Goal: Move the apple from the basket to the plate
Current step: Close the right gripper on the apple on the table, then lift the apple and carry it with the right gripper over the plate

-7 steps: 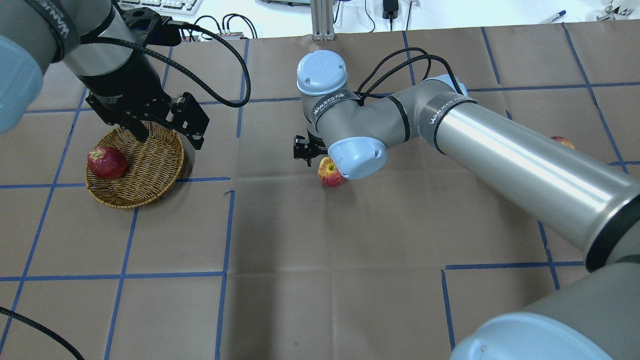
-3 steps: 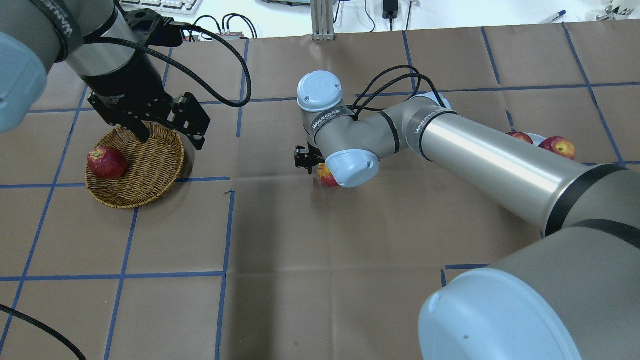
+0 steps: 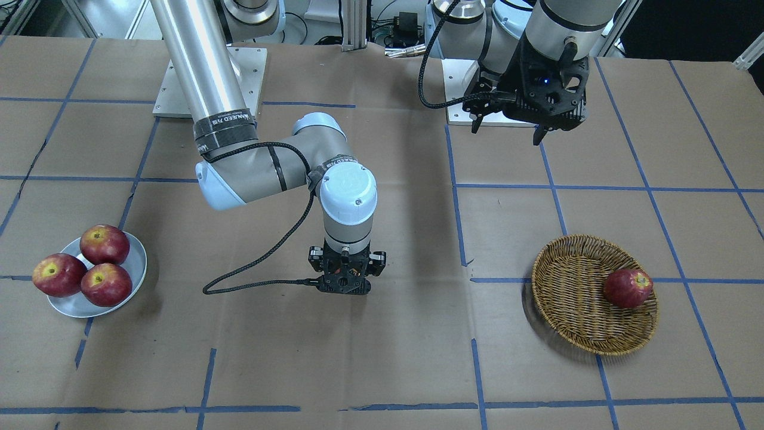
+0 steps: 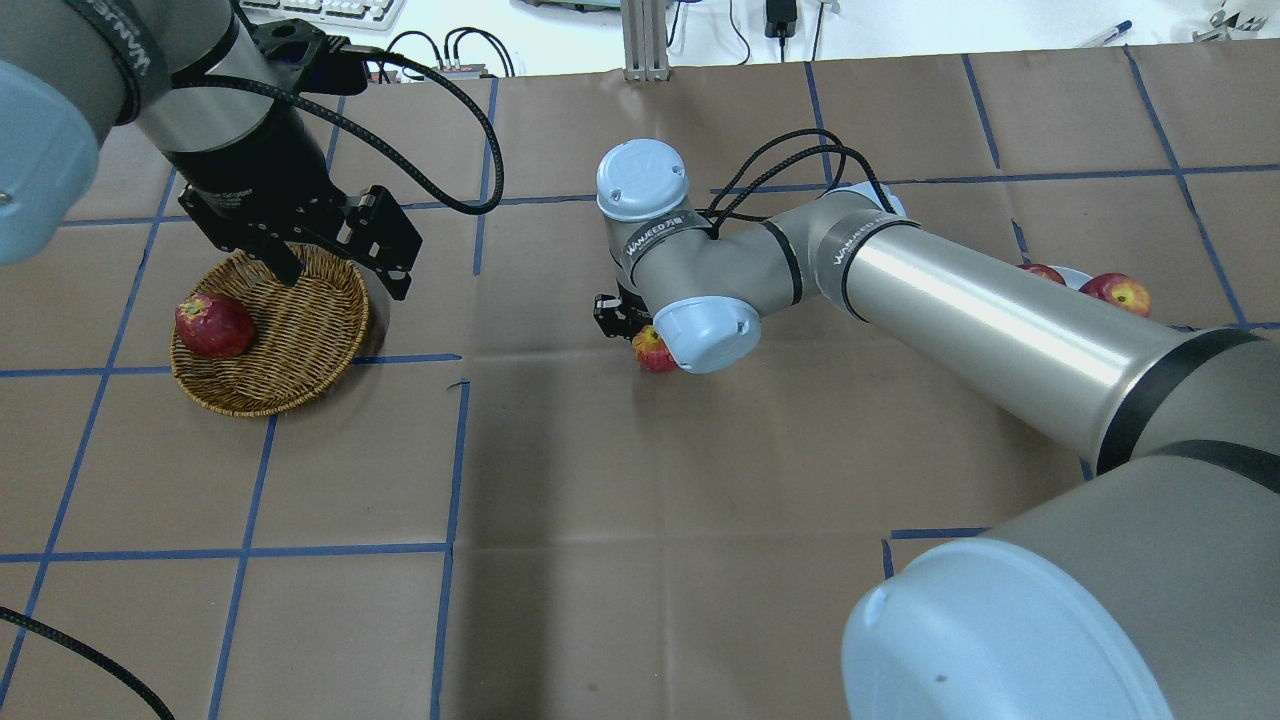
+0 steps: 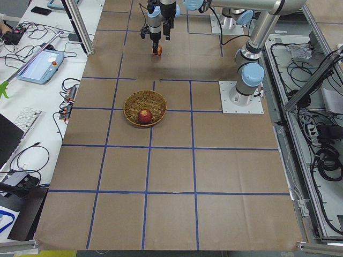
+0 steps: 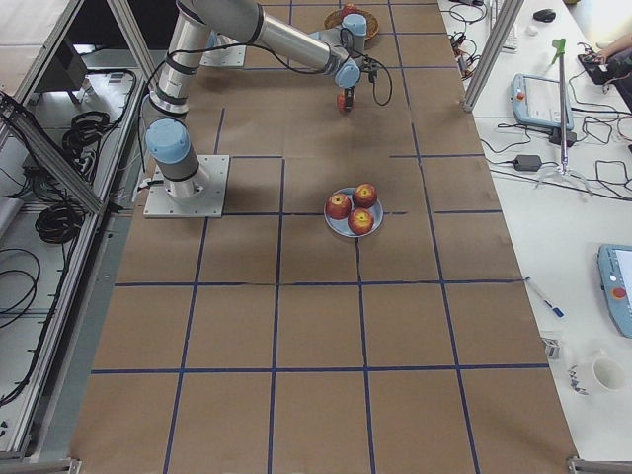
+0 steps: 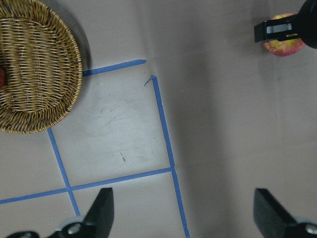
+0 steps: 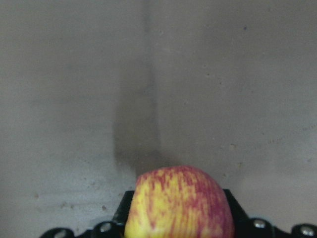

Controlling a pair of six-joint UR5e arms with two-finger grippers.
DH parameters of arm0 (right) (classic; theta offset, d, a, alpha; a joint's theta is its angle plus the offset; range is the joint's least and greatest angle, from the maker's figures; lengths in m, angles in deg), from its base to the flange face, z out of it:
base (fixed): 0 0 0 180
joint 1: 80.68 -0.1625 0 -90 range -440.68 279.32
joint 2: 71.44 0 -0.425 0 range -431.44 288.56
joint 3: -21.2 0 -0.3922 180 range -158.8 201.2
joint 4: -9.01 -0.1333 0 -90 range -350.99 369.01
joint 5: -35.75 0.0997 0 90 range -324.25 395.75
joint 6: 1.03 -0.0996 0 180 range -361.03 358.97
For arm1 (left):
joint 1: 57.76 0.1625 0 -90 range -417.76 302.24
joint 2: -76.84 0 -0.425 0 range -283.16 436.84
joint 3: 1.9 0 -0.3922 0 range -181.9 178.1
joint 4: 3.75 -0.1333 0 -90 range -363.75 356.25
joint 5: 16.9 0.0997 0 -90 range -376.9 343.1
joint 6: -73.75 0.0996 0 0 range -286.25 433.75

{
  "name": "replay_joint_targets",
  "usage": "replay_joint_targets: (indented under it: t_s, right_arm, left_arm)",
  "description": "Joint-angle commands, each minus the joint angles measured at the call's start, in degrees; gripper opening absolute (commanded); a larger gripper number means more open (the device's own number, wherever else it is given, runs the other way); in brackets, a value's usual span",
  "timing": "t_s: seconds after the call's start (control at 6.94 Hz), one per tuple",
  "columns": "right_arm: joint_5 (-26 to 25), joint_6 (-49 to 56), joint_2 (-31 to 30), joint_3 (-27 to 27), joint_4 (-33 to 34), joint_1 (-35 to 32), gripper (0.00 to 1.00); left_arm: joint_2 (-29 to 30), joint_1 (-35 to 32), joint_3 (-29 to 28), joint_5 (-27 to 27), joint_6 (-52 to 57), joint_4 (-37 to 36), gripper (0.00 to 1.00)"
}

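The pinkish-red, yellow-streaked apple [image 4: 650, 353] is at the middle of the table, between the fingers of my right gripper [image 4: 632, 332]. The right wrist view shows the apple [image 8: 179, 204] filling the gap, with the black jaws against both its sides. In the front view the right gripper [image 3: 346, 290] hides it. My left gripper [image 4: 340, 276] is open and empty, hanging high above the table beside the wicker basket [image 4: 300, 345]. The grey-blue plate [image 3: 136, 263] at my right holds three red apples.
A darker red apple [image 4: 213, 325] lies in the basket, on its left side in the overhead view. My right arm's long forearm [image 4: 980, 320] spans the table's right half and hides most of the plate in the overhead view. Blue tape lines grid the brown paper.
My right arm has come down and slightly back over the apple, so less of the apple shows under the wrist. The left arm and the basket have stayed put.
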Motion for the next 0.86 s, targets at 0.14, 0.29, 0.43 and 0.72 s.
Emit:
replay_joint_targets:
  t_s: [0.14, 0.29, 0.43, 0.72]
  right_arm:
    - [-0.25, 0.78, -8.69, -1.12, -6.72, 2.23, 0.49]
    - [-0.17, 3.40, -13.26, -0.86, -11.98, 6.16, 0.49]
    - [-0.25, 10.30, -16.87, 0.01, -16.73, 11.16, 0.49]
    - [-0.43, 24.18, -22.86, 5.61, -17.40, 22.23, 0.49]
  left_arm:
    - [0.01, 0.00, 0.00, 0.00, 0.10, 0.02, 0.99]
    - [0.01, 0.00, 0.00, 0.00, 0.01, 0.02, 0.99]
    - [0.01, 0.00, 0.00, 0.00, 0.01, 0.02, 0.99]
    - [0.18, 0.09, 0.00, -0.09, 0.01, 0.02, 0.99]
